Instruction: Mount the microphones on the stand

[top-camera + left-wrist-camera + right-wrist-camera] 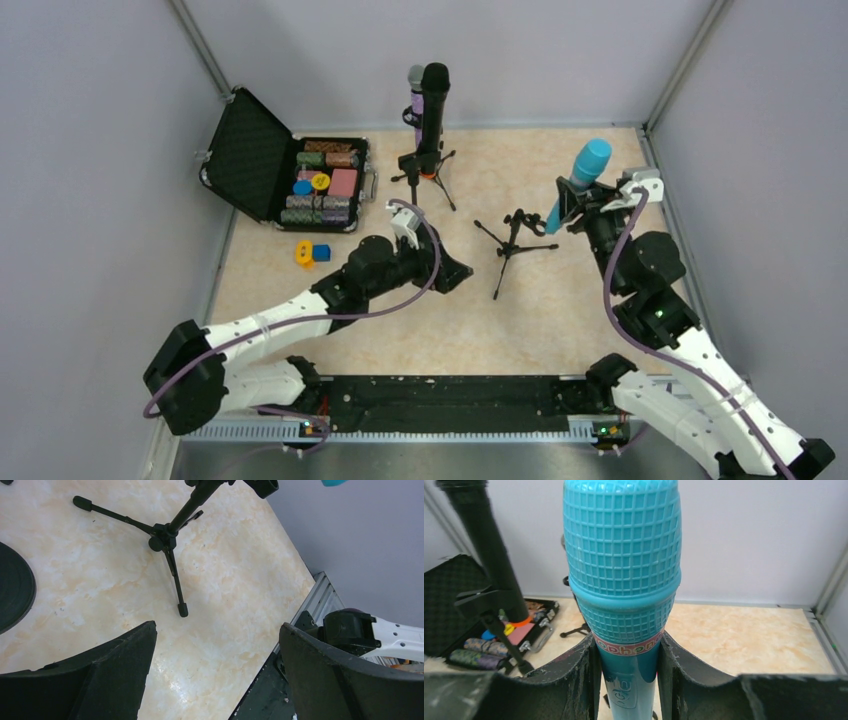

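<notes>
Nearest in the top view, the black base rail (450,400) is seen, and from it both arms reach over the table (560,330). The left gripper (455,272) is held low, near the empty stand (513,235) but apart from it. The light blue microphone (585,168) is gripped at its upper handle by the right gripper (565,203). It is raised and tilted, just beside the clip of this stand. On two separate stands (425,165) the black microphone (433,100) and the purple microphone (415,90) are standing upright. They are judged to be attached already, so the blue one is the last.

In the left wrist view, the fingers (115,675) are spread wide with nothing between them. The legs of the empty stand are seen ahead on the table.

In the right wrist view, the fingers are closed narrowly on the blue handle, just under the grid head. On a pink band the letters "ophon" can be read and the rest is hidden. A moulded mark lower down cannot be read.

The step in hand is judged to be the bringing of this microphone to the clip. For the next move, the handle must be lined up with the clip and pressed in. The light stand may need to be steadied by the left gripper, otherwise it could be tipped.
</notes>
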Action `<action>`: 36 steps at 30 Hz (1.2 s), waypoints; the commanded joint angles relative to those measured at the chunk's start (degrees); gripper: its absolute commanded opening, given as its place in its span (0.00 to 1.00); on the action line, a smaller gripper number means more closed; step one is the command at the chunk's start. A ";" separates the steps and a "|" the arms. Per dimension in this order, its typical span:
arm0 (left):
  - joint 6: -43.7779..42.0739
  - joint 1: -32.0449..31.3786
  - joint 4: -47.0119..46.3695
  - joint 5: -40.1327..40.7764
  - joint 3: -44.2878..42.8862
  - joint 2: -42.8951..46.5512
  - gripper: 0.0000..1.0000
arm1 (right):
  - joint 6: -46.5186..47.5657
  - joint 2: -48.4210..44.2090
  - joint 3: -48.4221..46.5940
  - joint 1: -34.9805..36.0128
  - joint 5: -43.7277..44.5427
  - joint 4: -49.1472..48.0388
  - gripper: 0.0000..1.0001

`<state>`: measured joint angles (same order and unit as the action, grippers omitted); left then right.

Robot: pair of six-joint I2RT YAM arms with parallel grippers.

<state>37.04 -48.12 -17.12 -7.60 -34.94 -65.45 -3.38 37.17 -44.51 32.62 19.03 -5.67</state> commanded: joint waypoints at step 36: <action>-0.19 0.13 -2.22 -4.62 -2.56 -2.70 0.95 | -1.43 9.25 9.58 -2.03 10.48 -19.18 0.00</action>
<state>37.34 -48.12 -16.64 -11.62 -35.79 -68.14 -3.42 46.87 -36.27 31.22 29.82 -22.17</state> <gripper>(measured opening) 0.953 0.382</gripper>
